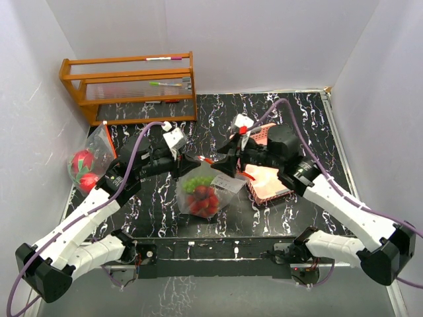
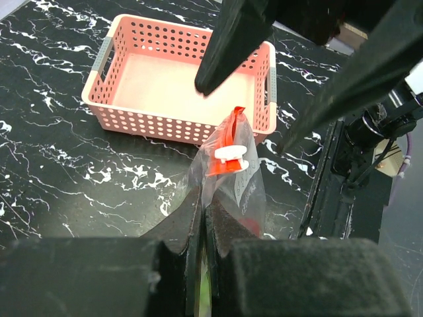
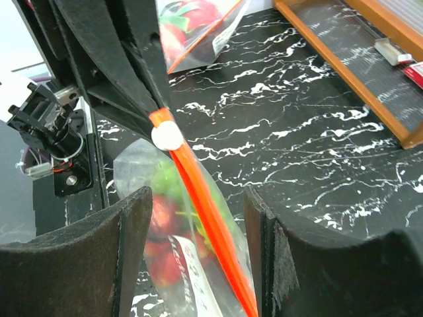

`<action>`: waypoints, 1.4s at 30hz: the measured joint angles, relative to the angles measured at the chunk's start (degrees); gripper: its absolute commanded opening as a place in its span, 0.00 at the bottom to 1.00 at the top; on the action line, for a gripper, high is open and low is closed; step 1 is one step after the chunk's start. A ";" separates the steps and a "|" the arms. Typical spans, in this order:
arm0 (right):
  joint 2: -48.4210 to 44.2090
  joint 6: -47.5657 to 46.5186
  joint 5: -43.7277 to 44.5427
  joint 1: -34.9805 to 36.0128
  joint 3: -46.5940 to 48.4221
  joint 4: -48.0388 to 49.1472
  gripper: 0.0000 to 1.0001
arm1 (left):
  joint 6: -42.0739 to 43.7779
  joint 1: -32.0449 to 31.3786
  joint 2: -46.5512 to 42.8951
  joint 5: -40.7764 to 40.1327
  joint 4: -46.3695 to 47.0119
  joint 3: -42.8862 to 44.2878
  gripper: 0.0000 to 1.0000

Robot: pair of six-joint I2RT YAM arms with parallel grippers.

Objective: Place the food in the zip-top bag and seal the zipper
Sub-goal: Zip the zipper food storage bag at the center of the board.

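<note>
While your left hand [image 2: 202, 241] pinches one end of the zip-top bag [image 1: 221, 186], centre frame, food [image 1: 202, 200] inside, you are at the sealing step. Right hand [image 3: 198, 205]: half open astride the orange zipper [image 3: 219, 244], gripping nothing. Next, likely: close on the white slider [image 3: 165, 137], draw along.

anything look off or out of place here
A second bag holding a pink-red fruit sits right at the table's left edge, well away from the zip-top bag in the middle; it looks stray.

Food [image 1: 203, 198] in zip-top bag [image 1: 230, 185] at table [image 1: 304, 119] ctr, basket [image 1: 271, 188] just R, rack [image 1: 129, 89] rear L
</note>
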 measured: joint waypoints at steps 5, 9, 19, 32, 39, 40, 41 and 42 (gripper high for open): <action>2.75 -2.14 6.03 6.36 0.52 1.20 0.58 | -0.83 0.00 0.02 -0.17 -0.17 0.00 0.00; 2.64 -3.34 10.03 8.87 0.52 3.63 0.57 | -1.29 0.00 0.33 -0.17 -0.15 0.07 0.00; 4.11 -6.21 14.91 12.13 2.47 5.64 0.44 | -1.49 0.00 0.52 -0.13 -0.17 0.11 0.00; 5.95 -6.58 14.62 12.50 3.48 5.99 0.26 | -1.27 0.00 -0.33 -0.11 -0.83 0.11 0.00; 6.03 -6.54 15.19 12.55 3.78 5.07 0.08 | -1.29 0.00 -0.90 0.13 -1.01 0.11 0.00; 6.03 -6.54 15.47 12.57 3.78 5.05 0.08 | -1.25 0.00 -0.98 0.15 -1.09 0.11 0.00; 6.03 -6.54 15.78 12.61 3.78 5.05 0.08 | -1.22 0.00 -1.09 0.15 -1.16 0.11 0.00; 6.01 -6.54 16.09 12.68 3.78 5.01 0.08 | -1.20 0.00 -1.22 0.13 -1.27 0.11 0.00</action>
